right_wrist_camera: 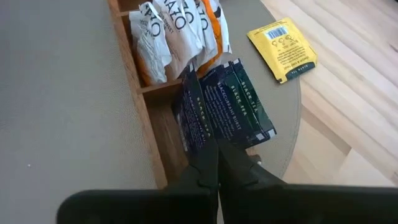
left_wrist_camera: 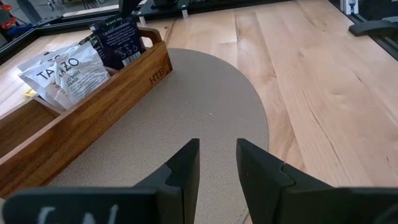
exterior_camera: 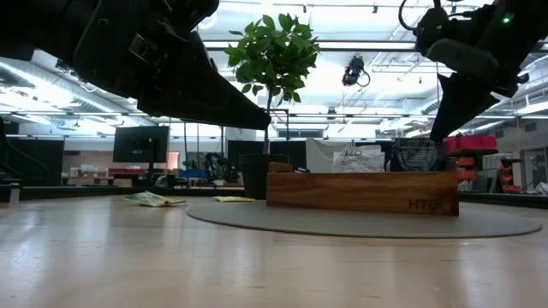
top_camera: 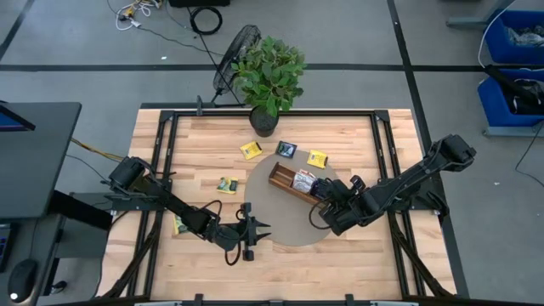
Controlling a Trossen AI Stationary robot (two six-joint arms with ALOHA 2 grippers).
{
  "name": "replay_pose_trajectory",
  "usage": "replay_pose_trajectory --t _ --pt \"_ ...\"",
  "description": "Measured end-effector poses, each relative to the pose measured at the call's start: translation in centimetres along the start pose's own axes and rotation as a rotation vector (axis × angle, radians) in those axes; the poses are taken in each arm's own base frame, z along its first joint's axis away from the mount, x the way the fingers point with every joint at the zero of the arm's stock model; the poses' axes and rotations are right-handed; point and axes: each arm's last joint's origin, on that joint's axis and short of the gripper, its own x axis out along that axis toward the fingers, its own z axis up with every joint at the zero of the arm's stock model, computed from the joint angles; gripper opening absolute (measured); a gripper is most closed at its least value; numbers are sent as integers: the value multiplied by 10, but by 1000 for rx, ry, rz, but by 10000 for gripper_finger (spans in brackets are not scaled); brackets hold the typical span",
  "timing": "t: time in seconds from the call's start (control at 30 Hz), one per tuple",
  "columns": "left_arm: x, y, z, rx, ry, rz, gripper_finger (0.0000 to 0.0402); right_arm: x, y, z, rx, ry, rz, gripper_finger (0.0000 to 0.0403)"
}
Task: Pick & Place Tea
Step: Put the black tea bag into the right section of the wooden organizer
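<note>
The long wooden box [top_camera: 297, 184] lies on a round grey mat [top_camera: 289, 228]. White-and-orange tea packets [right_wrist_camera: 180, 28] stand in one of its compartments, and dark blue packets [right_wrist_camera: 239, 109] stand in the end compartment. My right gripper [right_wrist_camera: 214, 165] is over that end [top_camera: 321, 194], shut on a dark blue packet. Loose packets lie flat on the table: yellow [top_camera: 250, 150], dark blue [top_camera: 286, 149], yellow [top_camera: 317, 158] and green [top_camera: 226, 184]. My left gripper [left_wrist_camera: 217, 158] is open with nothing between its fingers, low over the mat's near-left edge [top_camera: 253, 228]. My right gripper pinches one dark blue tea packet by its upper edge [right_wrist_camera: 198, 134] between the two fingers, slanting down from the table's right. The packet stands upright with its lower part inside the box's end compartment [exterior_camera: 415, 156], next to the other dark packets.
A potted green plant [top_camera: 270, 72] stands at the table's far edge, behind the loose packets. Another packet [top_camera: 178, 225] lies partly under my left arm near the table's left side. Bare wood shows on the table's near-right part [top_camera: 374, 255].
</note>
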Motion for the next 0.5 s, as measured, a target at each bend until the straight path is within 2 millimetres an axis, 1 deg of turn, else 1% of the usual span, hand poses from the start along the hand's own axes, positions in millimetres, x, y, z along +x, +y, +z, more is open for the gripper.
replay_pose_trajectory --t 0.17,0.3,0.37,0.5 --pt "0 0 -1 -11 6 1 110 0 0 0 4 1 1 0" --pt "0 0 -1 -12 6 1 110 3 -2 -4 15 31 -1 5" --pt "0 0 -1 -11 6 1 110 6 -4 -7 13 23 -13 17" --pt "0 0 -1 -11 6 1 110 8 -8 -8 -5 -27 -59 59"
